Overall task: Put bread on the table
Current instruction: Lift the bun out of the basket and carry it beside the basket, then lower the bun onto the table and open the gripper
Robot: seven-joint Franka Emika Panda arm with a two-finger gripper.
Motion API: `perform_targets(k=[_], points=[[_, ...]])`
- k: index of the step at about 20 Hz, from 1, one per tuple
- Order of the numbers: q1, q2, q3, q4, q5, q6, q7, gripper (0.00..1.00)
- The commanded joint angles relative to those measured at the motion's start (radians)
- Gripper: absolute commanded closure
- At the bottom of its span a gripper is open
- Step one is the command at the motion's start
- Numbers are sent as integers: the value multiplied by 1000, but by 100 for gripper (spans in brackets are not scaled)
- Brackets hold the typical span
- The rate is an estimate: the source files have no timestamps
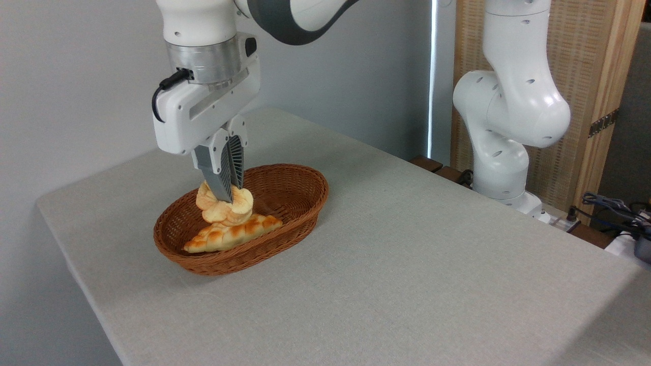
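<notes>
While over the basket (285, 203), the gripper (230, 195) pinches the bread (224, 208).

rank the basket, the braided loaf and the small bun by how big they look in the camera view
1. The wicker basket, clearly largest.
2. The braided loaf, lying in the basket.
3. The small bun, held by the end effector and partly hidden by its fingers, so its full extent is unsure.

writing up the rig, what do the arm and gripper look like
The arm is glossy white with rounded segments and dark grey joint bands. A silver metal ring sits above the boxy white gripper body, a black cable plugs into its side, and its grey fingers are ribbed.
</notes>
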Motion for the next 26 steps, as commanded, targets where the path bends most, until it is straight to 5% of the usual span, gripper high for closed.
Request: perform_targets(k=[1,5,9,15,16,26], points=[[1,-2,53,9,6,-94,15,91],[2,18,102,-4,117,-105,11,89],[2,30,196,-4,134,-104,13,73],[2,59,216,-11,201,-62,15,5],[2,59,216,-14,201,-58,15,0],[2,59,216,-13,197,-56,10,0]])
